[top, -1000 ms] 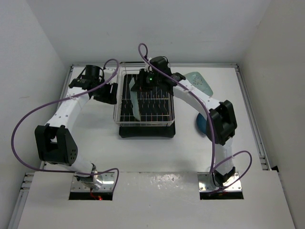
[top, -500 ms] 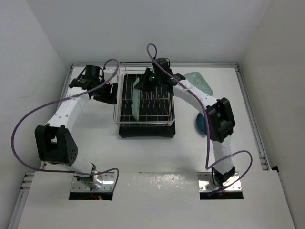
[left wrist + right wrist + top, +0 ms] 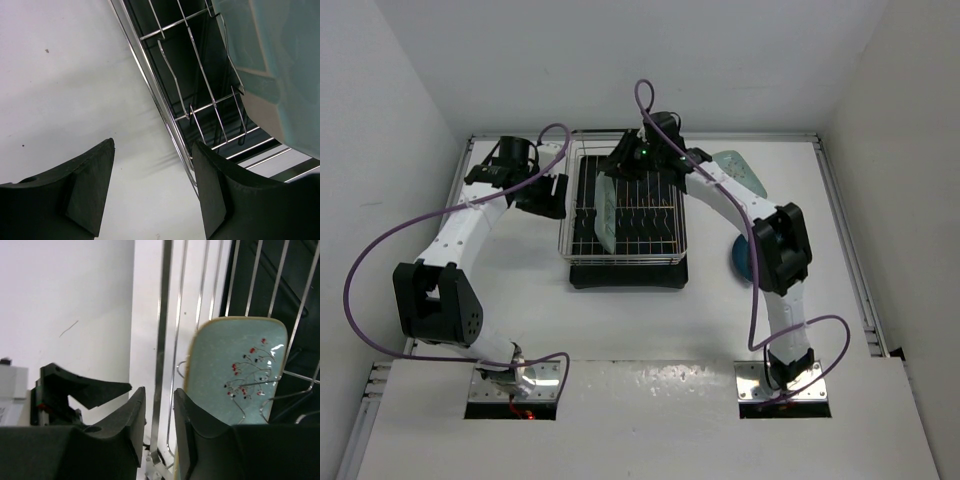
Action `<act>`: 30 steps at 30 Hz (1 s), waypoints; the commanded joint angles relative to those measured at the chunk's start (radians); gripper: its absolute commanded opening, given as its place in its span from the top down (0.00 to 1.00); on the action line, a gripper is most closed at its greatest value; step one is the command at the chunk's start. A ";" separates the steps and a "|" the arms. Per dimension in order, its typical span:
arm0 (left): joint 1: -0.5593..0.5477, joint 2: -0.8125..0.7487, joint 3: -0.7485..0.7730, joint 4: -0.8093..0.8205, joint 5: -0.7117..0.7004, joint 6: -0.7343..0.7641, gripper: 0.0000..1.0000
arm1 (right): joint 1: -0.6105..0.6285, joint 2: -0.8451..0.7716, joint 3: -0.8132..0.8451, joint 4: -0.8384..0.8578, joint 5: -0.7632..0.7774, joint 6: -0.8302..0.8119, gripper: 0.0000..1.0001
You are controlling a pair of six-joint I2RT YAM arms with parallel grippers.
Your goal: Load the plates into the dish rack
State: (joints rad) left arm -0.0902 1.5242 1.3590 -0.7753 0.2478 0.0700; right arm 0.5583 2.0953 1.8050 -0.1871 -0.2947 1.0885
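My left claw (image 3: 152,147) hangs spread and empty over the desk (image 3: 520,280), just beside the left rim of the rack (image 3: 620,262). One mint plate (image 3: 605,212) stands on edge in the rack's left slots, leaning a little. My right claw (image 3: 159,392) sits above its far edge, fingers slightly parted, pinching nothing. The other mint plate (image 3: 740,172) lies far right, and the blue plate (image 3: 740,265) is nearer, under my right arm. The risk I see is that the leaning plate topples if a finger catches its edge or a rack wire when I lift away. I can read no writing anywhere.
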 commanded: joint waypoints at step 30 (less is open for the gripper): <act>0.001 0.063 0.077 -0.028 -0.081 0.074 0.24 | -0.371 0.047 0.057 -0.586 0.523 -0.920 0.41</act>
State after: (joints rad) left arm -0.0902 1.5921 1.3979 -0.8017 0.1745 0.1280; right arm 0.1776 2.0922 1.7988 -0.7692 0.1513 0.2745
